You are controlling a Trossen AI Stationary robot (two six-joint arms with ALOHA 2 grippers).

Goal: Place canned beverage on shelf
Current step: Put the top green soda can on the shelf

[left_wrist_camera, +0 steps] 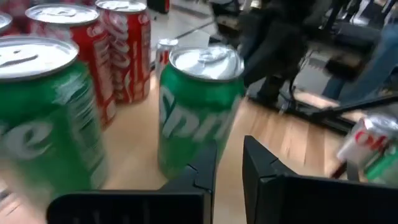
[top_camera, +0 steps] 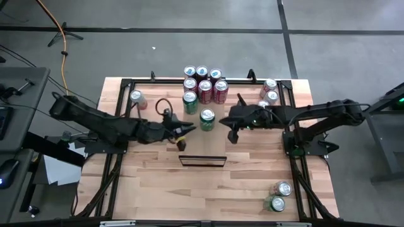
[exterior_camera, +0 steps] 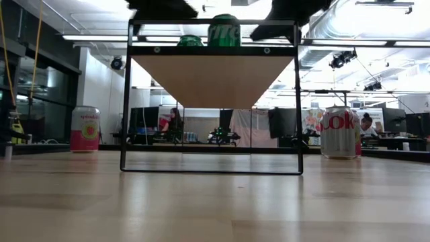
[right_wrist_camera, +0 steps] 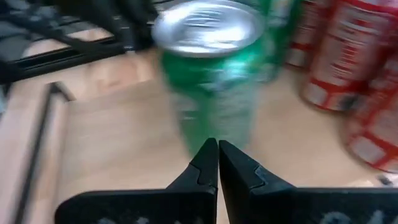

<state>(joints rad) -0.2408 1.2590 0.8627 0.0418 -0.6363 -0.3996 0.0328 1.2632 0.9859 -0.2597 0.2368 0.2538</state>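
Tabletop (top_camera: 158, 183): we see a plank-patterned wooden surface carrying everything below, with a dark frame along its edges.
Shelf (top_camera: 202, 140): we identify a long narrow panel of pale wood at the table centre, its thin dark frame (top_camera: 202, 161) at the 6 o'clock end. In the low view we see the panel's underside raised on that frame.
Left arm: we see it reaching in from 9 o'clock. The left gripper (top_camera: 181, 133) sits at the shelf's 9 o'clock edge, its jaws drawn to a narrow gap and holding nothing.
Right arm: we see it reaching in from 3 o'clock. The right gripper (top_camera: 231, 133) sits at the shelf's 3 o'clock edge, its jaws pressed together and empty.
Can cluster (top_camera: 203, 85): we see red and green cans grouped at 12 o'clock of the shelf.
Green can (top_camera: 207, 118): we find the canned beverage standing upright at the shelf's 12 o'clock end, between the two grippers and touched by neither.
Second green can (top_camera: 189, 101): it stands at 11 o'clock of the first, at the cluster's near edge.
Other cans: we note one pink can (top_camera: 137, 99) at 10 o'clock, a group (top_camera: 270, 91) at 2 o'clock and two cans (top_camera: 278, 195) at 5 o'clock.
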